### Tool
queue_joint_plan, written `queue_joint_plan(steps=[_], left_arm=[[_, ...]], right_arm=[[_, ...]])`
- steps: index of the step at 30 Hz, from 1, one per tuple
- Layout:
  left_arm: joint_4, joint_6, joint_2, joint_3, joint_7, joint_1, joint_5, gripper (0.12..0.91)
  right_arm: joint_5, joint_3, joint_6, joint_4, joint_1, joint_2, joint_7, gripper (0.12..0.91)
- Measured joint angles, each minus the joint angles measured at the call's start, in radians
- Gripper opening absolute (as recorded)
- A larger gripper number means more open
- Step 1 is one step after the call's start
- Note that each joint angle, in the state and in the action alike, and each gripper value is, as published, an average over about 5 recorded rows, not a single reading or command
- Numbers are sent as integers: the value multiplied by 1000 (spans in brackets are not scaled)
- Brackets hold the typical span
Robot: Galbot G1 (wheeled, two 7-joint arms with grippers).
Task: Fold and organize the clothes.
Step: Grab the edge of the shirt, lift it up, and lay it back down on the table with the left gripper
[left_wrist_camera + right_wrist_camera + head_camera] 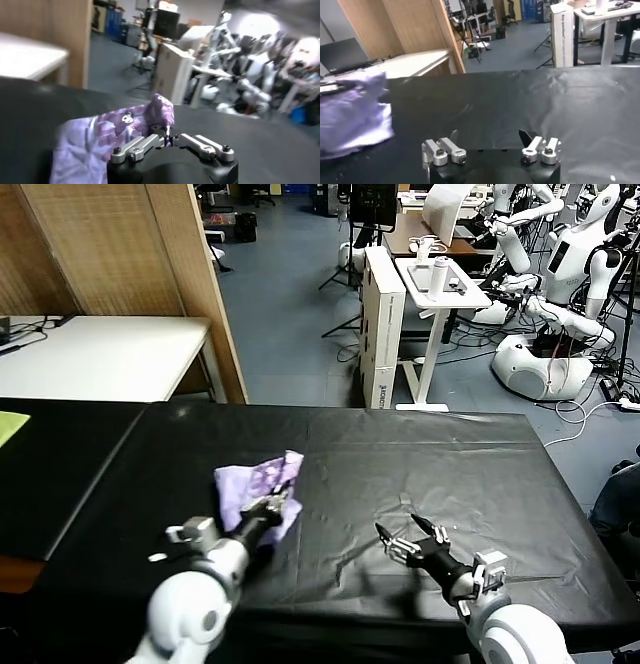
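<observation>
The left arm reaches forward from the near left edge of the black worktop (420, 454), its forearm angled up and toward the middle, and the left hand (273, 505) sits right at the near edge of the T-shirt (258, 487). In the left wrist view that hand (169, 140) has its fingers (145, 144) drawn together to a narrow tip, pinched on a raised fold of the T-shirt (115, 132), whose purple-and-white print faces the camera and peaks just above the fingertips. The shirt hangs bunched from the left hand, in the air over the left half of the worktop, lavender with the darker print showing along its upper right corner, and part of it hangs down above the black cover beside the hand. The right arm comes in from the near right edge, low over the worktop, and the right hand (411, 536) hovers with its fingers spread wide and nothing between them. In the right wrist view the right hand (491, 139) shows the same wide gap over bare black cover, with the T-shirt (352, 117) well apart from it.
</observation>
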Motion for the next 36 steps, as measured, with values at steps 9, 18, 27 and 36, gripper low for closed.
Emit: queue_joint_plan(steps=[9,18,27,36], left_arm=[[6,-14,44,-12,15,-32,-69,183],[-39,-30,256,-169,49,30,-137,183],[12,-75,494,-397,68,95,-200,183],[-47,2,531,-441,-34,79,-230,183]], right_arm=[[1,32,8,-18,-24,2,-5,907],[-1,24,9,-42,-17,5,-5,907],[-1,12,12,-69,-9,6,-4,907],[-12,-11,12,-87,5,21,-2,907]])
